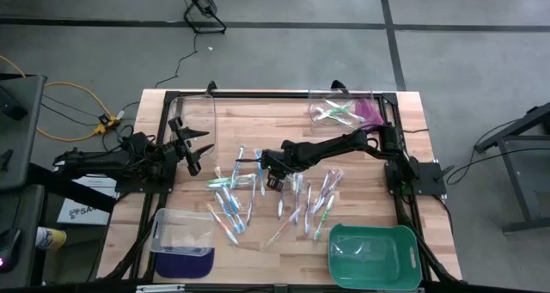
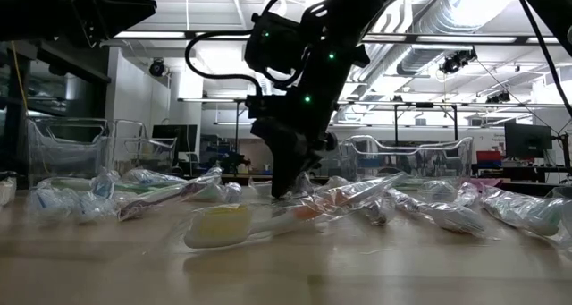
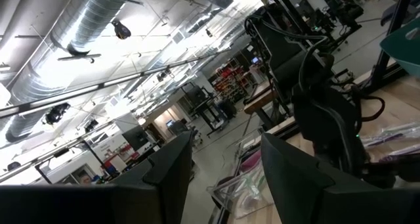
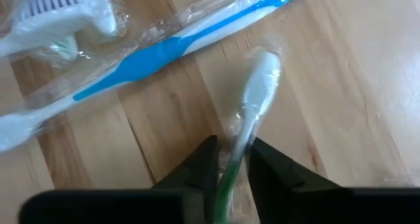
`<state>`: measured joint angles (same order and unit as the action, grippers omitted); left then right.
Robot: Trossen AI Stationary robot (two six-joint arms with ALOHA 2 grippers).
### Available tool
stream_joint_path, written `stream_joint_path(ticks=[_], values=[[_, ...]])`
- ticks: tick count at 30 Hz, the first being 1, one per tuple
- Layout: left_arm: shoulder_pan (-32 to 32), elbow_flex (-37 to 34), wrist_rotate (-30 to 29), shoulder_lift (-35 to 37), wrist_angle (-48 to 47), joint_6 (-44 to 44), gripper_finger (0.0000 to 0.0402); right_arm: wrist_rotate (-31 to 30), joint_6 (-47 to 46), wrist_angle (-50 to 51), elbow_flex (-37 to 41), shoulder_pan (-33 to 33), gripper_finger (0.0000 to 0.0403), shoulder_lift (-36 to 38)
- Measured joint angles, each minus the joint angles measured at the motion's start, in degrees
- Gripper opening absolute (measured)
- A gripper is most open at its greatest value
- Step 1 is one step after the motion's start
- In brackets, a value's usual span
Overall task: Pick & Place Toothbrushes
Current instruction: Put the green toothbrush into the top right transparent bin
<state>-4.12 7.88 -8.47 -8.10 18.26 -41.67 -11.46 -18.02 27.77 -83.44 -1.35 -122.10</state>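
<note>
Parked at the table's left edge, left gripper (image 1: pixel 191 147) spread and empty, beside a clear bin (image 1: pixel 196 112). Scattered across mid-table, wrapped toothbrushes (image 1: pixel 230 203): light, stiff, likely slippery in film. At centre, right gripper (image 4: pixel 231 163) pinched on a green-handled toothbrush (image 4: pixel 252 99) at its slim handle, the sensible hold, just beside a blue toothbrush (image 4: pixel 157 50). Crowded neighbours all around; open wood toward the near-right green tray (image 1: pixel 404 235).

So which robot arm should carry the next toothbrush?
The right one, probably. Its gripper is down on the table with both fingers pinching a green toothbrush. The left gripper waits open at the table's left edge, away from the pile.
</note>
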Motion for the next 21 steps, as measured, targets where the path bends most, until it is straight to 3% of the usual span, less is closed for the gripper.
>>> stream_joint_path(ticks=[6,21], values=[[0.0,0.0,0.0,0.0,0.0,-0.02,0.0177,0.41,0.3,-0.22,0.0,-0.12,0.0015,-0.02],[0.0,0.0,-0.14,0.0,-0.15,-0.02,0.0177,-0.77,2.03,-8.26,0.08,-0.19,0.0015,1.51]])
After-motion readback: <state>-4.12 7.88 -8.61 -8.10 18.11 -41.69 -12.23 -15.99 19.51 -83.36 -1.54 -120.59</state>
